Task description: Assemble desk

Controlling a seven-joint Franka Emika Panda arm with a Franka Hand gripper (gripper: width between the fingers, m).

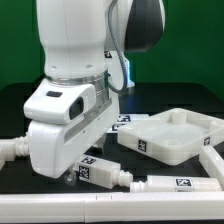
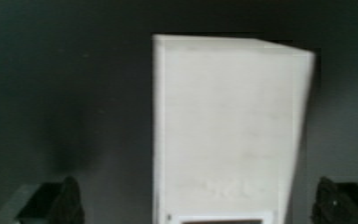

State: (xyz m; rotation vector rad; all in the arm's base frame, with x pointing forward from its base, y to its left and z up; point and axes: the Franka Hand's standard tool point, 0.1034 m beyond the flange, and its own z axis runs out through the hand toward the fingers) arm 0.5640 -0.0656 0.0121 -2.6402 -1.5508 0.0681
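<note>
The white desk top (image 1: 172, 135) lies on the dark table at the exterior view's right, rim up. A white square-post leg (image 1: 100, 173) with a black-and-white tag lies in front of it, under the robot's hand. My gripper (image 1: 69, 177) hangs low over that leg's end at the exterior view's left. In the wrist view the leg (image 2: 229, 120) runs between the two dark fingers (image 2: 55, 200), with a gap on each side. The gripper (image 2: 199, 202) is open and the jaws do not touch the leg.
A second leg (image 1: 183, 183) lies along the front edge at the exterior view's right. Another leg (image 1: 12, 150) sticks out at the left, and the side of the white frame lies at the right edge. Behind the hand, tags of the marker board (image 1: 124, 119) show.
</note>
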